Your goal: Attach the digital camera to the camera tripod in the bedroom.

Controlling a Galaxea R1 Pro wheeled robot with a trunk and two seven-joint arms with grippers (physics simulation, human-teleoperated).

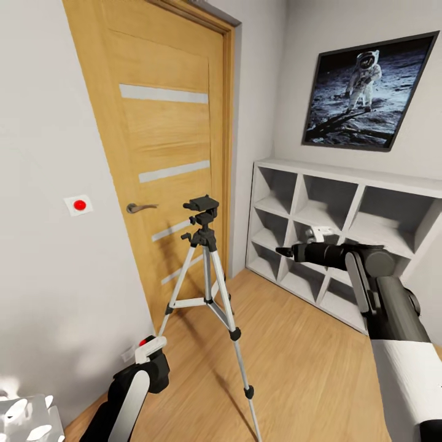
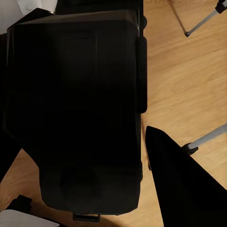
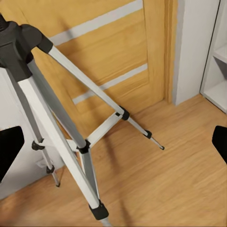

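Head view: the camera tripod (image 1: pixel 209 270) stands upright on the light wood floor (image 1: pixel 307 368) in front of the wooden door (image 1: pixel 166 141), its black head at about the height of the door handle (image 1: pixel 140 207). The right gripper (image 1: pixel 283 251) is held out level, pointing toward the tripod's upper legs, near them but apart. Behind that arm stands a white cube shelf (image 1: pixel 344 227), with a framed astronaut picture (image 1: pixel 367 91) on the wall above. The left arm sits low; its wrist (image 1: pixel 150 351) shows white with a small red mark, below and to the near side of the tripod's feet.

Left wrist view: a large black boxy body (image 2: pixel 75 109) lies between the left gripper's (image 2: pixel 113 156) fingers; it is probably the digital camera, though the dark render hides its details. One black finger (image 2: pixel 184 184) lies beside it, so the left claw appears clamped on it. Past it, tripod leg ends (image 2: pixel 205 139) rest on the floor.

Right wrist view: the tripod's silver legs and black joints stand straight ahead of the right gripper (image 3: pixel 118 151), whose two dark fingertips (image 3: pixel 9 149) sit far apart at the frame edges, holding nothing. The door and floor lie beyond.
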